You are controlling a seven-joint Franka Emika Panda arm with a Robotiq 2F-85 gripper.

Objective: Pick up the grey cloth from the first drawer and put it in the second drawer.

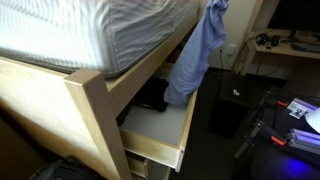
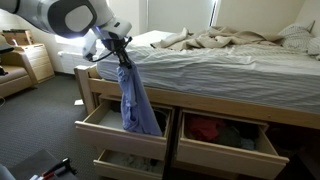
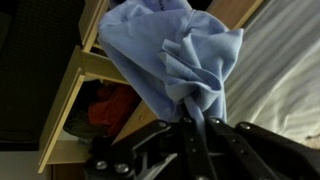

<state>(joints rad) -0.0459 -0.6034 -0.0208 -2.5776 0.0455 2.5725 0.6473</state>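
- Cloth (image 2: 135,100): soft grey-blue fabric, pinched at its top and hanging in a long, creased drape beside the bed. Its lower end reaches the upper open drawer (image 2: 112,142); whether it touches the drawer is unclear.
- Gripper (image 2: 120,55): black fingers clamped on the cloth's bunched top; the wrist view shows deep crumpled folds around them.
- Upper open drawer: pale wood, boxy, with a smooth flat floor in an exterior view (image 1: 160,128).
- Lower drawer (image 2: 125,163): same light wood, pulled out beneath it.
- Neighbouring drawer (image 2: 225,160): open, holding rumpled red fabric (image 2: 205,128).
- Mattress (image 1: 90,30): finely striped cover on a square-posted wooden frame (image 1: 95,120).
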